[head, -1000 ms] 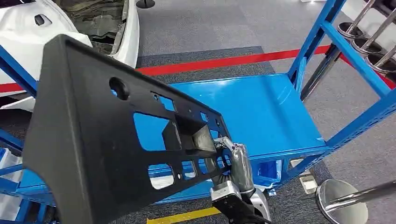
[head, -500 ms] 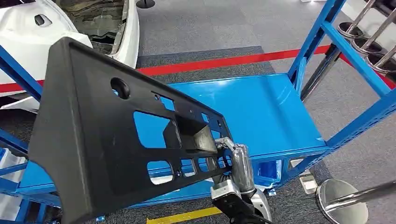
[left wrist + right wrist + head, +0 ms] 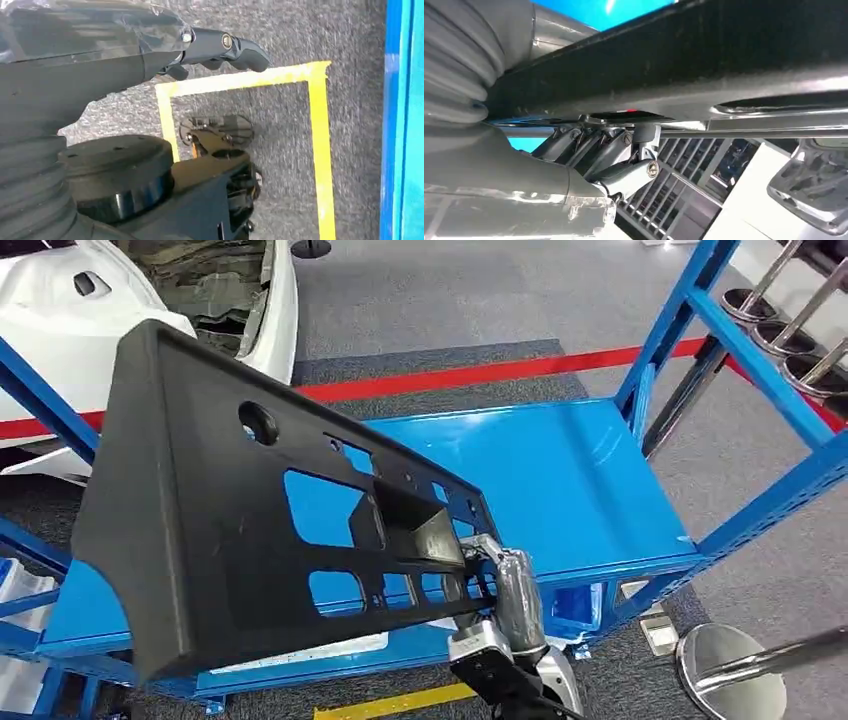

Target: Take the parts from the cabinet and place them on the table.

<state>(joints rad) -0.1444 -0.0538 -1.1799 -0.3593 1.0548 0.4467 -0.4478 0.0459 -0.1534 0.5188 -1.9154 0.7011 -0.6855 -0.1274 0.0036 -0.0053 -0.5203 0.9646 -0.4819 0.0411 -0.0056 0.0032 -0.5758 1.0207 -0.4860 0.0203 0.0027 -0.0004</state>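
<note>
A black panel [image 3: 230, 530], a large flat plastic part pierced with cut-out holes, is held up in the air in front of the robot, above a blue shelf [image 3: 560, 480] of the metal rack. Its long axis runs on a slant, from the far left, near a white car body [image 3: 150, 310], down to the near right. The right hand [image 3: 500, 585] grips the panel at that near right end, its fingers [image 3: 589, 145] closed around the lower edge, seen close up from the right wrist. The bulk of the panel therefore lies to the left of the gripping fingers and hangs out unsupported.

The left hand [image 3: 220, 47] hangs low over grey carpet marked with yellow tape [image 3: 320, 150], well apart from the panel. Its dark fingers [image 3: 245, 52] are open, and nothing shows in them.

Judging from this, the panel is being slowly lowered onto the rack shelf. The right hand alone bears the load, so the long left end may sag or swing as it is lowered. No tabletop is visible.
</note>
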